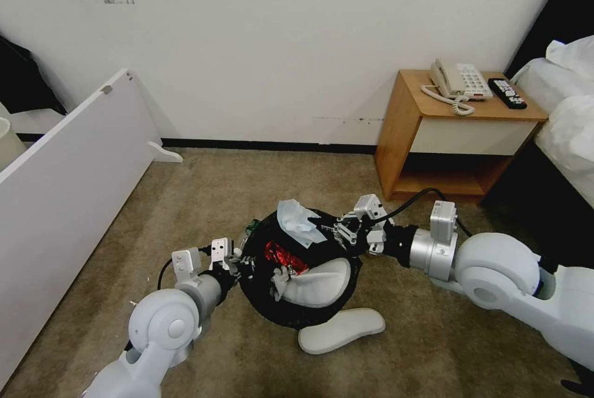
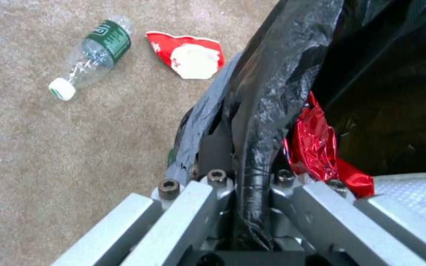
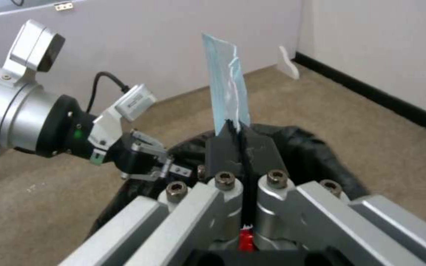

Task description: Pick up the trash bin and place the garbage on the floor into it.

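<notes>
L gripper [image 1: 238, 260] clamps trash bin [image 1: 296, 314] rim, steadying it | R gripper [image 1: 337, 229] over bin, pinching blue wrapper [image 3: 227, 99] for drop | bottle [image 2: 92, 53] lies beyond L gripper on floor [image 1: 433, 348]

The right claw [image 3: 242, 142] pinches a pale blue wrapper [image 3: 227, 96], which stands upright above the black-lined trash bin [image 3: 292, 147]. Across the bin, the left claw [image 3: 161, 162] grips the rim. Beige carpet floor [image 3: 381, 140] lies around.
</notes>
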